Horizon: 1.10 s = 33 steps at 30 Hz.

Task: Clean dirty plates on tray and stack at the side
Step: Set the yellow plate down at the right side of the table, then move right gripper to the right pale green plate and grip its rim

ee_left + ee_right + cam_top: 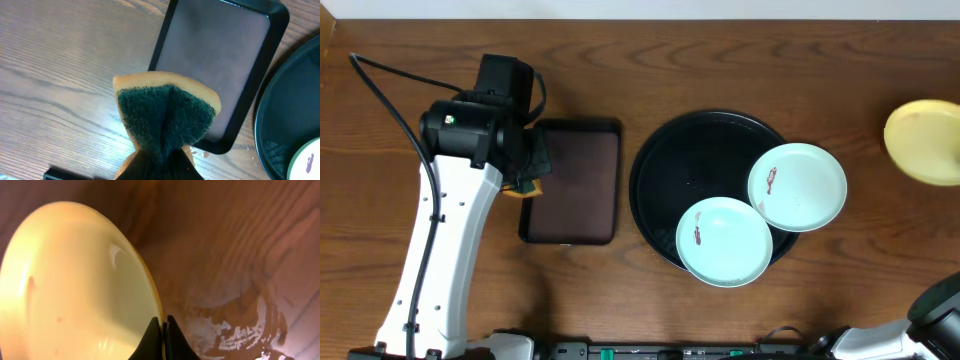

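Note:
The black round tray [665,170] holds two mint-white plates, one at the front [724,240] and one at the right [798,186], each with a reddish-brown smear. Off the tray at the far right is the pale yellow plate [923,140]. In the right wrist view my right gripper [163,322] is shut, empty, by the rim of this yellow plate [75,280], which lies on the wood; faint reddish marks show on it. My left gripper [162,155] is shut on a yellow sponge with a green scouring face [167,112], left of the tray [285,115].
A smaller rectangular dark brown tray [575,180] lies between the left arm [450,200] and the black tray. Wet streaks [235,330] mark the wood under the yellow plate. Part of the right arm [942,305] shows at the bottom right corner.

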Each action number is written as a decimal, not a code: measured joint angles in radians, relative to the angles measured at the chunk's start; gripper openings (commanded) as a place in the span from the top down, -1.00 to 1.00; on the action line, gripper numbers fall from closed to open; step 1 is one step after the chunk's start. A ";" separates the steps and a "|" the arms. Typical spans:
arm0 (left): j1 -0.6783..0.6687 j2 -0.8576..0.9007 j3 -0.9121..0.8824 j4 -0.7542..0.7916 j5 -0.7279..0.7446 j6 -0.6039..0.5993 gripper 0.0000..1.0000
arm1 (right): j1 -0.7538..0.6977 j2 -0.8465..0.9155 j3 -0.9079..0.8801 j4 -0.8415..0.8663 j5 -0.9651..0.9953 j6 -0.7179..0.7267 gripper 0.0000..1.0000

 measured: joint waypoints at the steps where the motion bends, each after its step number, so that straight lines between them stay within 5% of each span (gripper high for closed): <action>1: 0.000 0.000 0.000 0.000 0.000 0.000 0.77 | -0.001 0.000 -0.028 0.023 0.001 0.001 0.97; 7: 0.000 0.000 0.000 0.000 0.000 0.000 0.76 | 0.007 0.000 -0.238 0.193 0.015 0.001 0.96; 10: 0.000 0.000 0.000 0.000 0.000 0.000 0.77 | 0.014 0.000 -0.300 0.229 0.015 0.002 0.49; 13: 0.000 0.000 0.000 0.000 0.000 0.000 0.77 | 0.018 0.000 -0.304 0.198 -0.004 0.006 0.37; 20: 0.000 0.000 0.000 0.000 0.000 0.000 0.77 | 0.067 0.000 -0.036 -0.146 -0.096 -0.033 0.29; 27: 0.000 0.000 0.000 0.000 0.000 0.000 0.76 | 0.325 -0.012 0.320 -0.617 -0.158 -0.178 0.20; 33: 0.000 0.000 0.000 0.000 0.000 -0.001 0.76 | 0.566 -0.019 0.284 -0.765 -0.157 -0.258 0.26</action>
